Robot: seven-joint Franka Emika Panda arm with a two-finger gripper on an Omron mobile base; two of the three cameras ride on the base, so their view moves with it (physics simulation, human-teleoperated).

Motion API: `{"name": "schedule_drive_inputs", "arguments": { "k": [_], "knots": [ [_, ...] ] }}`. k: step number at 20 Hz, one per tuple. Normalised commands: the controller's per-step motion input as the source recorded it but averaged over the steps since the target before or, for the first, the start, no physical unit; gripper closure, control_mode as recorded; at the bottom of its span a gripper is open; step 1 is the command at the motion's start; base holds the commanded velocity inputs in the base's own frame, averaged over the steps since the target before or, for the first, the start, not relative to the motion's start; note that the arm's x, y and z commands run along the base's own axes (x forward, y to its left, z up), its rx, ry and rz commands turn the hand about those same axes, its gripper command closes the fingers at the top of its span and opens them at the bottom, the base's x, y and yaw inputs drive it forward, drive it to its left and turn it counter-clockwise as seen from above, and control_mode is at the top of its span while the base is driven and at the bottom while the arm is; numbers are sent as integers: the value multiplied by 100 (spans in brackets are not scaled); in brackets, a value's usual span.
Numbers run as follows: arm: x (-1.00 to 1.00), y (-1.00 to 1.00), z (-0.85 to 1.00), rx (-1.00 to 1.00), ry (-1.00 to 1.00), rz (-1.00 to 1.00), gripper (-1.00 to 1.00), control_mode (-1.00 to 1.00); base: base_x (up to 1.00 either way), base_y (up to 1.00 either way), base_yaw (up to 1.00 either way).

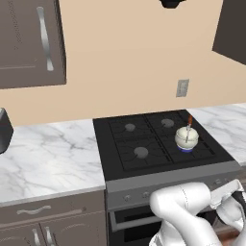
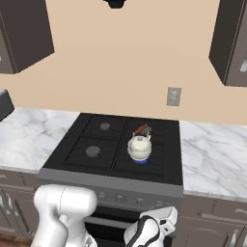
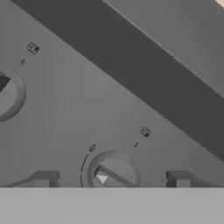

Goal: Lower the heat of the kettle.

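Gripper [image 3: 110, 178] sits close up to the stove's grey control panel [image 3: 65, 122], fingers spread apart w/ nothing clamped. The two dark fingertips [image 3: 43, 178] stand either side of a round knob [image 3: 113, 173]; knob lies between them, but contact can't be told. Knob has a raised bar w/ a white pointer at one end and a thin arc of marks along its side. A 2nd knob [image 3: 8, 94] is cut by the picture's edge, well apart from the first. Small burner icons are printed on the panel near each knob. A dark band crosses the hand view diagonally above the panel.

From the base views, the arm [image 1: 187, 211] is folded low in front of the stove [image 1: 158, 139], elbow bent, wrist [image 2: 152, 226] reaching toward the panel's front below the cooktop's right side.

Kettle [image 1: 186, 138] stands upright on the front-right burner, cream-white, bluish ring at its base, thin orange-tipped handle sticking up. Other three burners are bare.

Marble counter [image 1: 48, 153] runs both sides of the stove. Dark wall cabinets [image 1: 29, 43] hang upper left & upper right. A wall outlet [image 1: 182, 88] is on the beige wall behind the stove. Base cabinet drawers [image 1: 43, 211] sit below the counter at left.
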Motion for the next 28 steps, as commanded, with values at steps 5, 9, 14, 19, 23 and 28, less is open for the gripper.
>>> {"name": "schedule_drive_inputs", "arguments": {
  "k": [5,9,14,19,23,28],
  "knots": [
    [6,-1,-4,5,-1,11,-100,-100,0,0,0],
    [7,1,-9,3,0,1,-100,-100,0,0,0],
    [10,9,-2,2,0,0,-100,-100,0,0,0],
    [9,20,0,0,0,0,-100,-100,0,0,0],
    [4,20,0,0,0,0,100,-100,0,0,0],
    [2,13,0,1,0,0,100,-100,0,0,0]
  ]
}}
